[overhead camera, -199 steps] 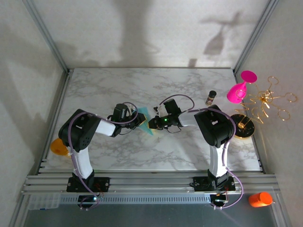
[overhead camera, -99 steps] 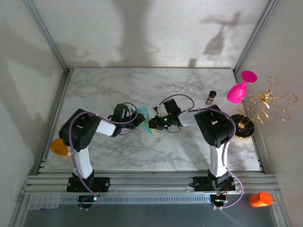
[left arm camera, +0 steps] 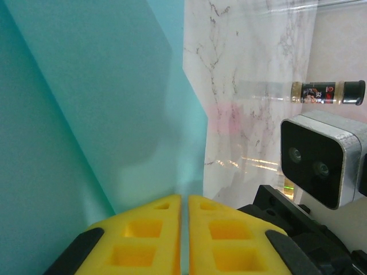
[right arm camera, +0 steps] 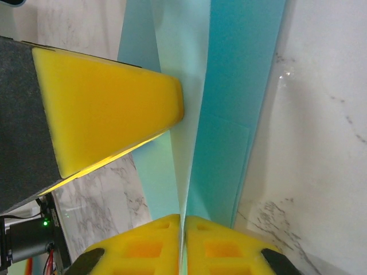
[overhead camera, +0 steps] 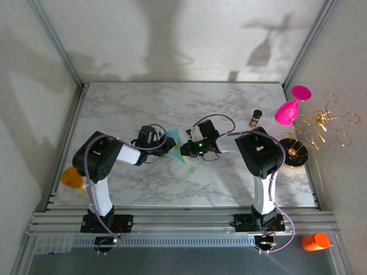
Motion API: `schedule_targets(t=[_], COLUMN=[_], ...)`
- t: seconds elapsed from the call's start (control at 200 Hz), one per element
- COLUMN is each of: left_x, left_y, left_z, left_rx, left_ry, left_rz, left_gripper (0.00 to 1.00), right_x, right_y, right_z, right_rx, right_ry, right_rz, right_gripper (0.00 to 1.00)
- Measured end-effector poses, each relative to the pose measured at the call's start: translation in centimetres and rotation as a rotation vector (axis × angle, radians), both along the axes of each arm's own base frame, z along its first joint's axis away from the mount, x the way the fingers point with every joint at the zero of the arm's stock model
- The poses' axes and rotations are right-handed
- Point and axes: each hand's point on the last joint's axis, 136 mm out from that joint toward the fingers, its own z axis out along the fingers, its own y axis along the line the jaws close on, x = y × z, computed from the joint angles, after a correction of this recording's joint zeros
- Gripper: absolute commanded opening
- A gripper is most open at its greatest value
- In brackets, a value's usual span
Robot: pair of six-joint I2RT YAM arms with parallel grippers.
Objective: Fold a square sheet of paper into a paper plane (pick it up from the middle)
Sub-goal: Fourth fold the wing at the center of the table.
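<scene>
While both arms reach in over the middle of the marble table (overhead camera: pixel 229 109), you have the left gripper (overhead camera: pixel 168 146) and the right gripper (overhead camera: pixel 184 150) facing each other, almost tip to tip, with the teal-blue sheet of paper (overhead camera: pixel 174 137) between them. From the left wrist you see the yellow pads nearly shut at the face of the sheet, which rises as a creased slanted panel. From the right wrist your pads are pinched shut on a paper edge, folded layers run away from them, and one left-gripper finger (right arm camera: pixel 109 109) touches the sheet from the side. A spice bottle (overhead camera: pixel 255 118) and a pink goblet (overhead camera: pixel 288 109) stand well apart to the right
</scene>
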Motion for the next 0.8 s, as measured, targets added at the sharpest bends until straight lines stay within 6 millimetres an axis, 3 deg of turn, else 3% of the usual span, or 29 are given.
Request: schedule_targets(t=[0.441,0.801], left_x=[0.23,0.32], left_y=[-0.23,-0.26], left_z=[-0.42,-0.62], left_rx=[-0.002,0.002], left_ry=[0.008,0.013], left_rz=[-0.007,-0.006], left_gripper=[0.13,0.11], right_x=[0.06,-0.03], right_y=[-0.08,0.05], right_z=[-0.12,0.2], right_rx=[-0.007,0.005], right_ry=[-0.001,0.0], right_rz=[-0.005,0.003], right_gripper=[0.1,0.17])
